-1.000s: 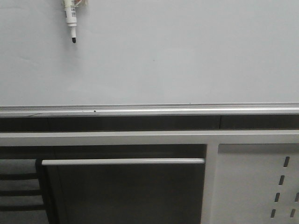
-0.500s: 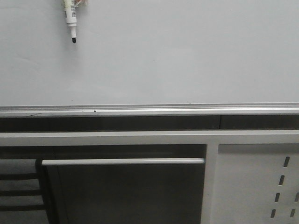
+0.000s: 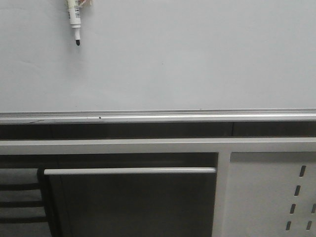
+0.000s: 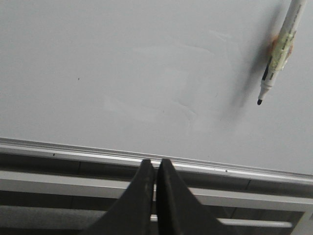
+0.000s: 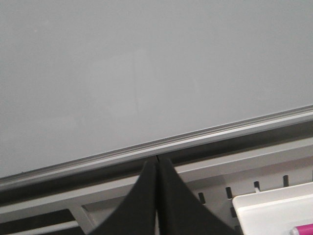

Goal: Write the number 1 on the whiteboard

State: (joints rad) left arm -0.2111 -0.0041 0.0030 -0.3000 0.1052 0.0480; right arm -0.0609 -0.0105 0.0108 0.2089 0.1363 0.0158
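Observation:
The whiteboard (image 3: 173, 64) fills the upper half of the front view, above its silver bottom rail (image 3: 158, 117). A white marker (image 3: 74, 19) with a black tip hangs tip-down against the board at the top left; what holds it is cut off by the frame edge. The left wrist view also shows the whiteboard (image 4: 122, 63) and the marker (image 4: 279, 51), far from my left gripper (image 4: 155, 162), which is shut with nothing in it. My right gripper (image 5: 156, 159) is shut and empty too, level with the rail of the whiteboard (image 5: 122, 68). The number 1 is out of view.
Below the rail runs a pale grey frame with a horizontal bar (image 3: 128, 171) over a dark opening. A white perforated metal panel (image 3: 266, 192) stands at the lower right. A white tray (image 5: 274, 210) holding something pink (image 5: 303, 230) lies beside the right gripper.

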